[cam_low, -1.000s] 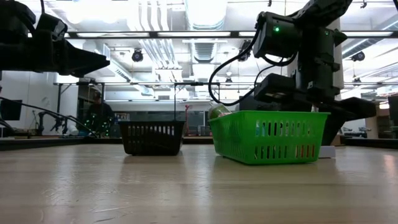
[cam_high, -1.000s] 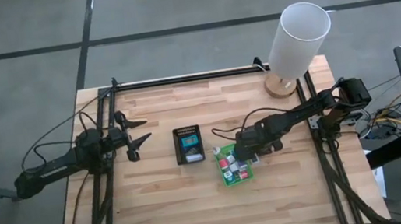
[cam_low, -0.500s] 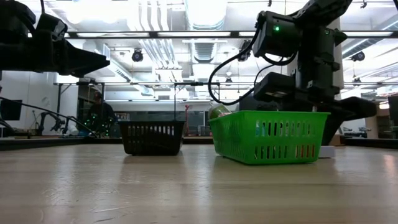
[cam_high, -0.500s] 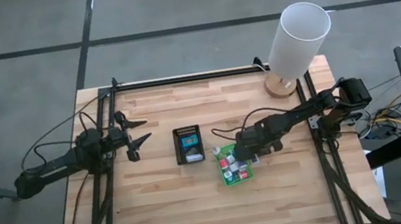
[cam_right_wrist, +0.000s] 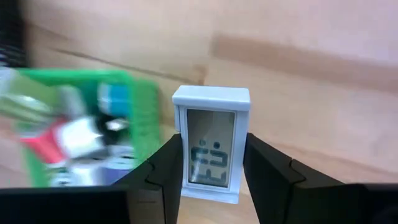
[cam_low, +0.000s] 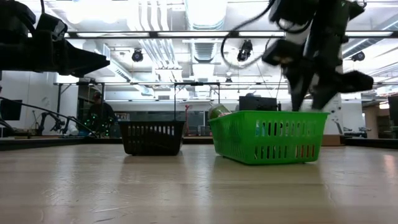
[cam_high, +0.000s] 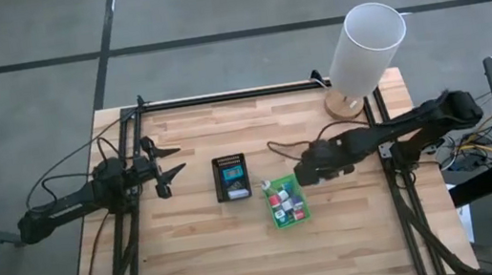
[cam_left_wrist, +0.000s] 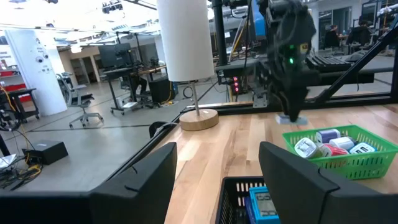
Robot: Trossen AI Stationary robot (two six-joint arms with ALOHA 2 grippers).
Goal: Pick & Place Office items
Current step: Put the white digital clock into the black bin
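One small white clock (cam_right_wrist: 211, 153) sat squeezed in the right pincer (cam_right_wrist: 211, 171), just above the bench (cam_right_wrist: 323, 112) beside the green tray (cam_right_wrist: 140, 118). It looked light, hard and smooth, best held by its flat sides.

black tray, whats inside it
In the black tray lie a teal-faced item and a white one; the left wrist view shows the first as a blue piece with a small display. Anything beneath them is covered.
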